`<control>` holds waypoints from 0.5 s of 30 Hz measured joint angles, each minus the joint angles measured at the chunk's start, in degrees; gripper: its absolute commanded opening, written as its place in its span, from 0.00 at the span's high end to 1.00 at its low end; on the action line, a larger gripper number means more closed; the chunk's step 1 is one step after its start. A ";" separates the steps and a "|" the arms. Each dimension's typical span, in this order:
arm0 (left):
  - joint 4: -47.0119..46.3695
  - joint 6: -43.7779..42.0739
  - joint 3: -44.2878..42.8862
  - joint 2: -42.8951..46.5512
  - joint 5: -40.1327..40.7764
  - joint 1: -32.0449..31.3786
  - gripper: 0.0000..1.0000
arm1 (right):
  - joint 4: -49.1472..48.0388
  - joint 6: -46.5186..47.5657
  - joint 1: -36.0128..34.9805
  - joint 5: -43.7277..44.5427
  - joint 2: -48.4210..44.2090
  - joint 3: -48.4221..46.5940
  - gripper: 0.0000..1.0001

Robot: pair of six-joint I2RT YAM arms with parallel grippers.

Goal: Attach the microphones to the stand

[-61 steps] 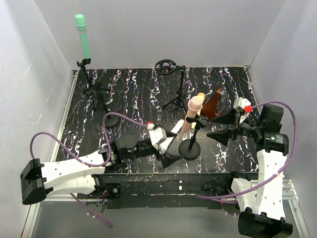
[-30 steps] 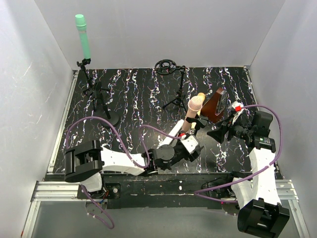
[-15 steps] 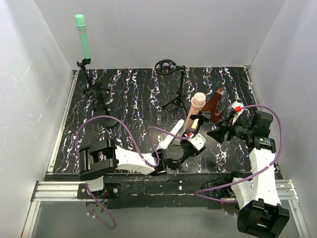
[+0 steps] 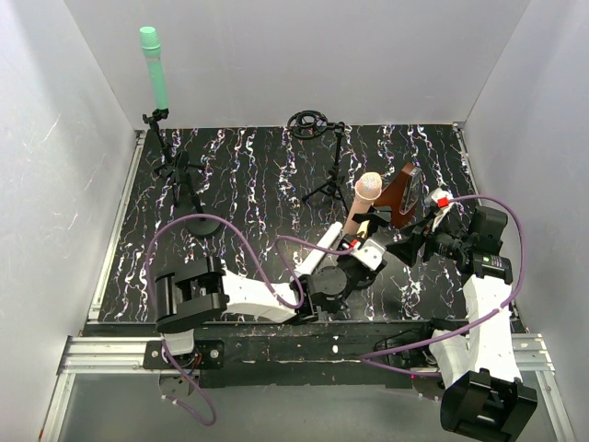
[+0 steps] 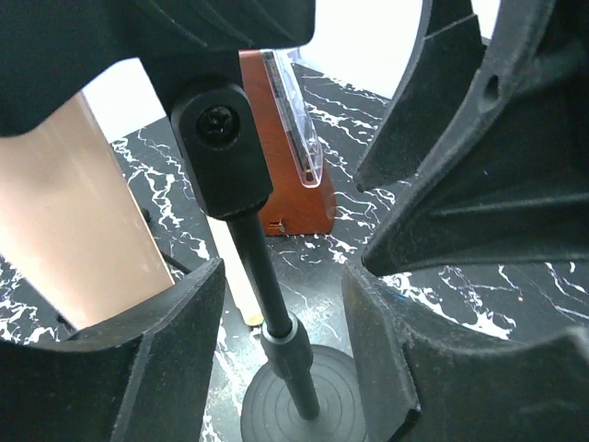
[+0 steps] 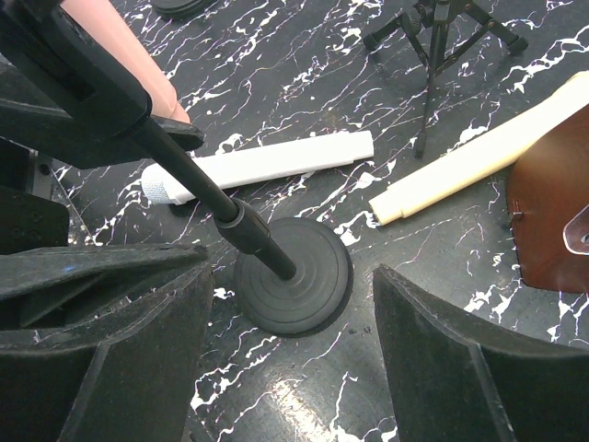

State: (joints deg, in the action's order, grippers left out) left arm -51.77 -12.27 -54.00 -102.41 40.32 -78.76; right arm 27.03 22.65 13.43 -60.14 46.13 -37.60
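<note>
A peach-pink microphone sits clipped on a short round-based stand mid-table. My left gripper is open, its jaws on either side of that stand's pole with a gap on each side. Through the left wrist view the peach-pink microphone rises at the left. My right gripper is open, hovering just right of the stand, and its jaws hold nothing. The white microphone and the yellow microphone lie flat on the table. At the back left the mint green microphone stands upright in its stand.
A brown wedge-shaped object stands right behind the stand, close to the yellow microphone. A tripod stand with a round mount is at the back centre. Another round-based stand is at the left. White walls enclose the table.
My left gripper has slid right round the stand's pole and narrowed by about half. The peach-pink microphone's head has shifted a little right. The right arm has held still over the last second.
</note>
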 measured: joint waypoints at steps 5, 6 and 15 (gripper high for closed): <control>-1.68 -1.11 -3.23 -3.78 2.97 0.04 0.62 | 0.00 0.02 0.02 0.00 0.00 0.00 0.23; -2.38 -1.40 -3.89 -4.66 3.80 0.04 0.65 | 0.00 0.02 0.02 0.00 0.00 0.00 0.23; -4.81 -1.46 -5.01 -6.99 7.15 0.00 1.00 | 0.02 0.07 0.07 0.00 0.00 0.00 0.23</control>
State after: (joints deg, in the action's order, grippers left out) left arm -56.58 -13.74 -59.00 -109.40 47.46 -78.76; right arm 27.05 22.72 13.50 -60.14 46.13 -37.60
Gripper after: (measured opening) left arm 0.090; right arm 0.765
